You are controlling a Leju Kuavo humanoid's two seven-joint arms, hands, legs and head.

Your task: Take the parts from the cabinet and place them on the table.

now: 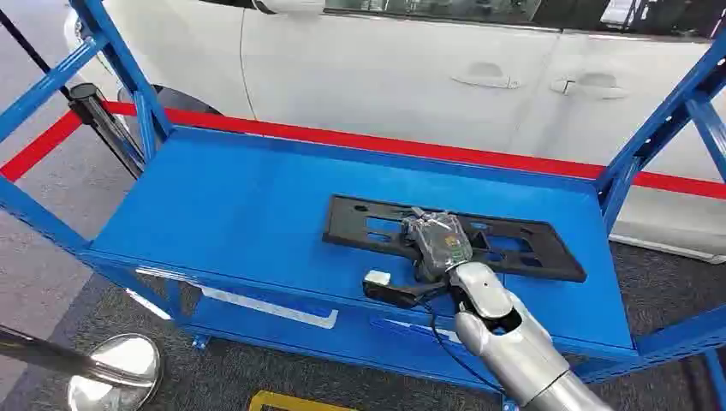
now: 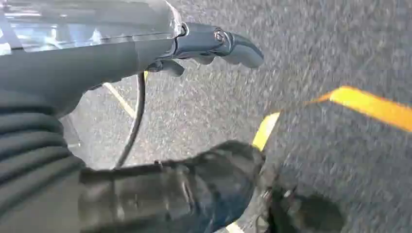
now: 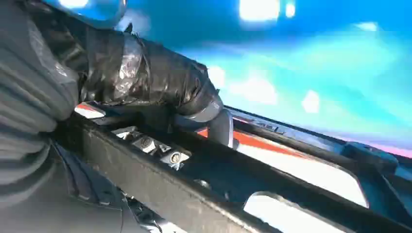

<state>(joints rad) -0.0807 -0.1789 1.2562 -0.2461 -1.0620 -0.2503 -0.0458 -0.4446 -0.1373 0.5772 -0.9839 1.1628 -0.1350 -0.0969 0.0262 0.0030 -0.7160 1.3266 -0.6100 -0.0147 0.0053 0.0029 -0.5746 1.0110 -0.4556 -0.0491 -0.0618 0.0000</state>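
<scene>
A car workshop or showroom floor: a white car fills the top of the frame behind a red barrier belt, with blue steel shelving on grey carpet.

Blue shelf; black slotted frame part lying flat.

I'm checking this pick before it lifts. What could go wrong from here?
The right hand grips the long black part near its middle front edge, so either end could sag or swing on lifting. The part lies close to the blue shelf's right upright and might knock it. The wrist cable hangs near the shelf edge and could snag.
</scene>
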